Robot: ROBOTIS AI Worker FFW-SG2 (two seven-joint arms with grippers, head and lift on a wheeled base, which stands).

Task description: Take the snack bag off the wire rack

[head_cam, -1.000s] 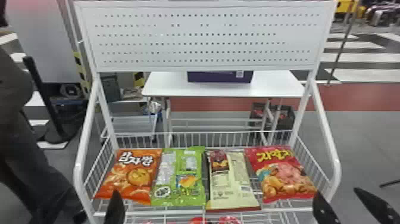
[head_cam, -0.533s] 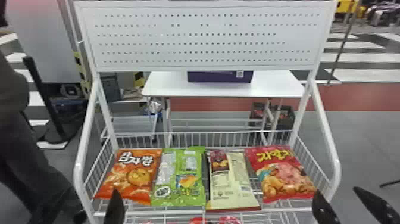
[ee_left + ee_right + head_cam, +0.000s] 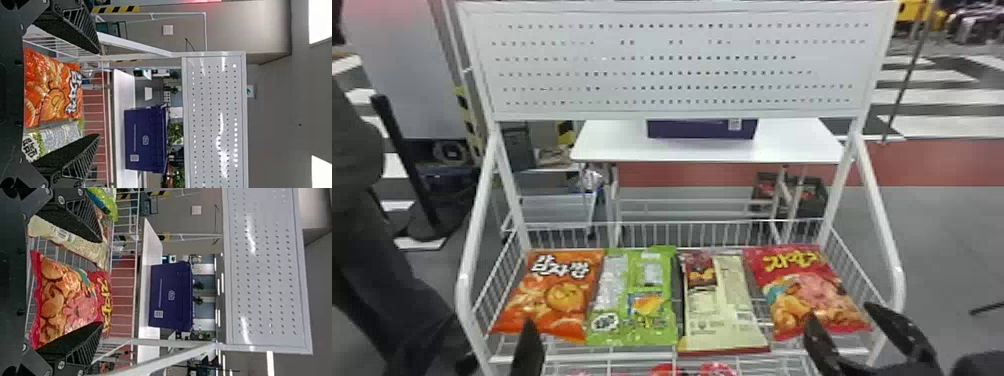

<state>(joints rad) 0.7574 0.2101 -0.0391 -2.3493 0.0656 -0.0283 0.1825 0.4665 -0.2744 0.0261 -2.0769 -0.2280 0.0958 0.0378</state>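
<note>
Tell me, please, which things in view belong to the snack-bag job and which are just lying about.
For the job:
- wire rack
- orange bag, green bag, cream bag, red bag; which is meant, I can't tell
- left gripper, right gripper

Just there:
- purple box
- white table

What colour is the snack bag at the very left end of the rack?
The snack bag is mostly orange, and it shows best in the head view.
</note>
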